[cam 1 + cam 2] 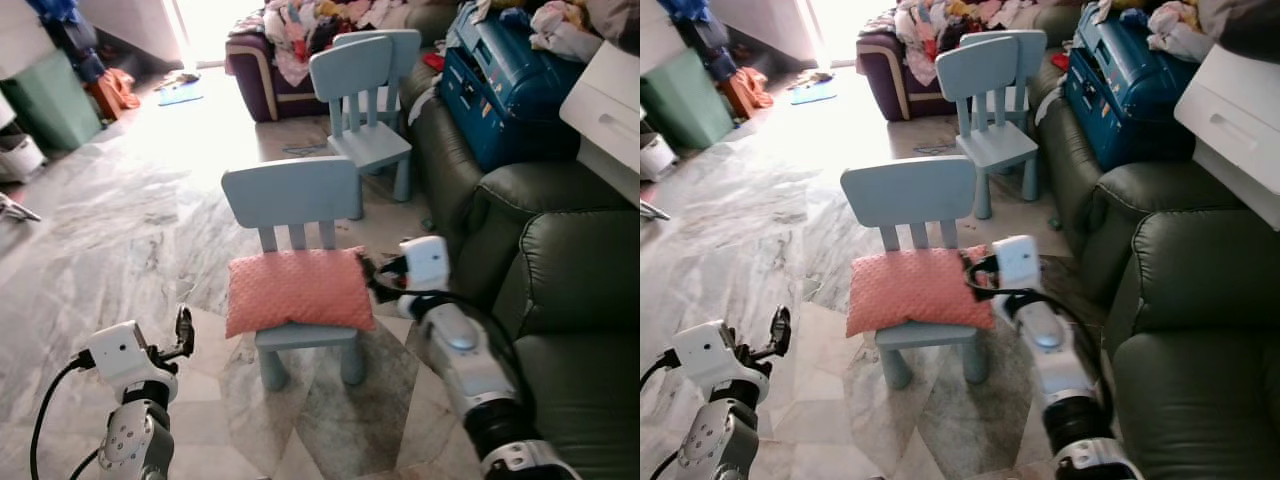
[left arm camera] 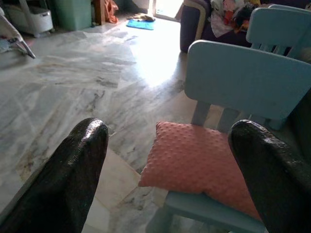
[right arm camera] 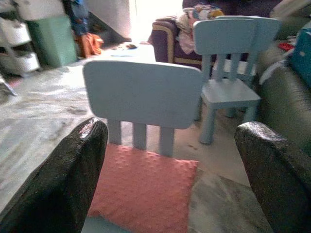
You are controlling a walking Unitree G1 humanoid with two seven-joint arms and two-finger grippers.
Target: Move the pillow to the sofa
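Observation:
A salmon-pink dimpled pillow point(image 1: 297, 289) lies flat on the seat of a small pale-blue chair point(image 1: 292, 196) in the middle of the floor. My right gripper point(image 1: 370, 277) is open at the pillow's right edge, level with it, and its wrist view looks across the pillow point(image 3: 146, 189) to the chair back. My left gripper point(image 1: 183, 332) is open low at the left, short of the pillow, which shows between its fingers point(image 2: 80, 160) in its wrist view. The dark green leather sofa point(image 1: 570, 300) runs along the right.
A second blue chair point(image 1: 365, 90) stands behind the first. On the sofa sit a blue suitcase point(image 1: 500, 85) and a white box point(image 1: 610, 115). A purple armchair heaped with clothes point(image 1: 290, 45) is at the back, a green bin point(image 1: 45, 100) at far left, grey marble floor point(image 1: 120, 230) between.

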